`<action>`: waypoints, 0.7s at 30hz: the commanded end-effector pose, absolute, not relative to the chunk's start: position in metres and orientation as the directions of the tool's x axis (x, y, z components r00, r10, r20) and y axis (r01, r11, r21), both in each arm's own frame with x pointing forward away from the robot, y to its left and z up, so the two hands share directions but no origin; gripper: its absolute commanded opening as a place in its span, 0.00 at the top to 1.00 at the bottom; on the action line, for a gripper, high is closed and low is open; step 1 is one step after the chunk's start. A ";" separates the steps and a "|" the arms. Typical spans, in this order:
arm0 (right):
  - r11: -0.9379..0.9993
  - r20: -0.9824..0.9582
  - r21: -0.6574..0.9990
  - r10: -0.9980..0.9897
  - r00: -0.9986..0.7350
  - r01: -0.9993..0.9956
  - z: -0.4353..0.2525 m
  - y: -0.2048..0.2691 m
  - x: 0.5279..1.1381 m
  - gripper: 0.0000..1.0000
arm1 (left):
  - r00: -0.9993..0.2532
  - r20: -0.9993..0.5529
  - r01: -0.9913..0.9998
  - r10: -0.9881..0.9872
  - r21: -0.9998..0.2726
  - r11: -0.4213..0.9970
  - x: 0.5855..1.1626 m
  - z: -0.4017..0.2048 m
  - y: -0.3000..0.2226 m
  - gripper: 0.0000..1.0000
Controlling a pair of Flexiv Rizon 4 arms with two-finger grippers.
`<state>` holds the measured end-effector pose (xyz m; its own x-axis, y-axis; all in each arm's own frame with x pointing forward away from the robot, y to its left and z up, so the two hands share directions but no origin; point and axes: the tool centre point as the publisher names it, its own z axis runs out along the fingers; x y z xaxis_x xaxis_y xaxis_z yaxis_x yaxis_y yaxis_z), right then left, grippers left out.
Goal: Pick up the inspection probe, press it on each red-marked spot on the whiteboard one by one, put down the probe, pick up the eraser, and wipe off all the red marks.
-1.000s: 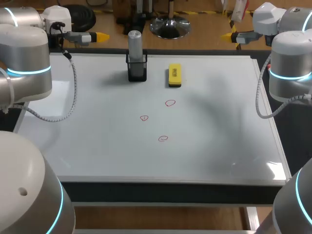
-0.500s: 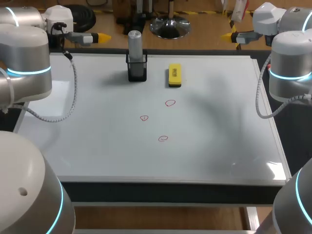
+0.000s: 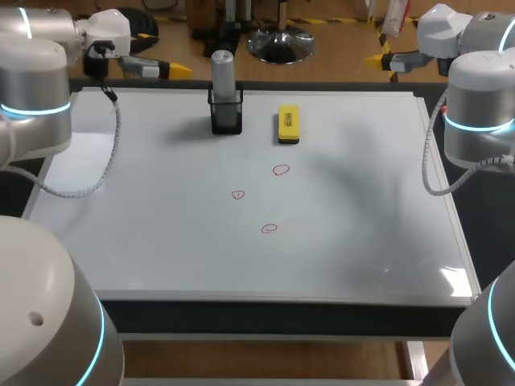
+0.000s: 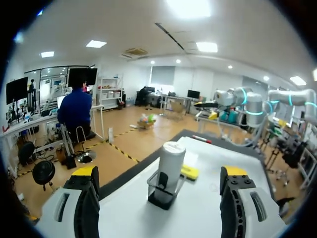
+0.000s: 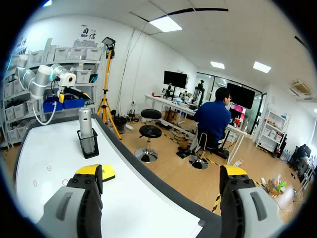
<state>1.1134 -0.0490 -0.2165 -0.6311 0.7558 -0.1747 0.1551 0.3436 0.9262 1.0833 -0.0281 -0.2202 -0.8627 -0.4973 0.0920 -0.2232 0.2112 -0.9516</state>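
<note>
The grey cylindrical probe (image 3: 222, 74) stands upright in a black holder (image 3: 226, 117) at the back of the whiteboard (image 3: 153, 217). To its right lies the yellow eraser (image 3: 288, 125). Three small red circles (image 3: 281, 170) (image 3: 238, 194) (image 3: 269, 228) sit mid-board. My left gripper (image 3: 173, 69) hovers open at the back left, pointing at the probe. In the left wrist view the left gripper (image 4: 159, 171) is wide open with the probe (image 4: 171, 161) ahead between its fingers, apart from both. My right gripper (image 3: 374, 59) is open and empty beyond the back right corner; in the right wrist view the right gripper (image 5: 161, 171) has the eraser (image 5: 106, 172) and probe (image 5: 85, 121) off to one side.
The whiteboard's raised frame (image 3: 447, 201) runs along the right side, and a dark table edge (image 3: 282, 318) borders the front. My left arm's cable (image 3: 105, 173) hangs over the board's left part.
My left gripper has shifted a little to the right, closer to the probe. The right arm, probe and eraser have not moved.
</note>
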 end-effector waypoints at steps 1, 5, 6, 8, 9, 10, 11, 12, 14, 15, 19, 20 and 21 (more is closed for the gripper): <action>0.344 -0.174 0.926 0.755 -0.632 0.156 -0.216 -0.049 1.114 0.00 | -0.909 0.101 -0.206 -0.404 -0.952 0.227 1.096 -0.225 -0.035 0.00; 0.344 -0.174 0.926 0.755 -0.632 0.156 -0.216 -0.049 1.114 0.00 | -0.935 0.096 -0.178 -0.343 -0.960 0.218 1.096 -0.227 -0.045 0.00; 0.344 -0.174 0.926 0.755 -0.632 0.156 -0.216 -0.049 1.114 0.00 | -0.940 0.093 -0.173 -0.328 -0.959 0.224 1.097 -0.229 -0.047 0.00; 0.344 -0.174 0.926 0.755 -0.632 0.156 -0.216 -0.049 1.114 0.00 | -0.951 0.087 -0.156 -0.298 -0.964 0.216 1.097 -0.230 -0.052 0.00; 0.344 -0.174 0.926 0.755 -0.632 0.156 -0.216 -0.049 1.114 0.00 | -0.953 0.085 -0.151 -0.290 -0.965 0.213 1.097 -0.230 -0.054 0.00; 0.344 -0.174 0.926 0.755 -0.632 0.156 -0.216 -0.049 1.114 0.00 | -0.957 0.080 -0.141 -0.278 -0.968 0.207 1.097 -0.230 -0.057 0.00; 0.344 -0.174 0.926 0.755 -0.632 0.156 -0.216 -0.049 1.114 0.00 | -0.961 0.074 -0.133 -0.266 -0.969 0.208 1.097 -0.230 -0.059 0.00; 0.344 -0.174 0.926 0.755 -0.632 0.156 -0.216 -0.049 1.114 0.00 | -0.964 0.072 -0.127 -0.255 -0.970 0.207 1.098 -0.229 -0.062 0.00; 0.344 -0.174 0.926 0.755 -0.632 0.156 -0.216 -0.049 1.114 0.00 | -0.970 0.065 -0.116 -0.233 -0.971 0.209 1.099 -0.229 -0.067 0.00; 0.344 -0.174 0.926 0.755 -0.632 0.156 -0.216 -0.049 1.114 0.00 | -0.972 0.065 -0.114 -0.226 -0.971 0.211 1.100 -0.230 -0.070 0.00; 0.344 -0.174 0.926 0.755 -0.632 0.156 -0.216 -0.049 1.114 0.00 | -0.977 0.069 -0.112 -0.202 -0.972 0.207 1.104 -0.234 -0.078 0.00; 0.344 -0.174 0.926 0.755 -0.632 0.156 -0.216 -0.049 1.114 0.00 | -0.979 0.072 -0.112 -0.193 -0.972 0.206 1.105 -0.235 -0.079 0.00; 0.344 -0.174 0.926 0.755 -0.632 0.156 -0.216 -0.049 1.114 0.00 | -0.980 0.074 -0.113 -0.187 -0.972 0.206 1.106 -0.237 -0.081 0.00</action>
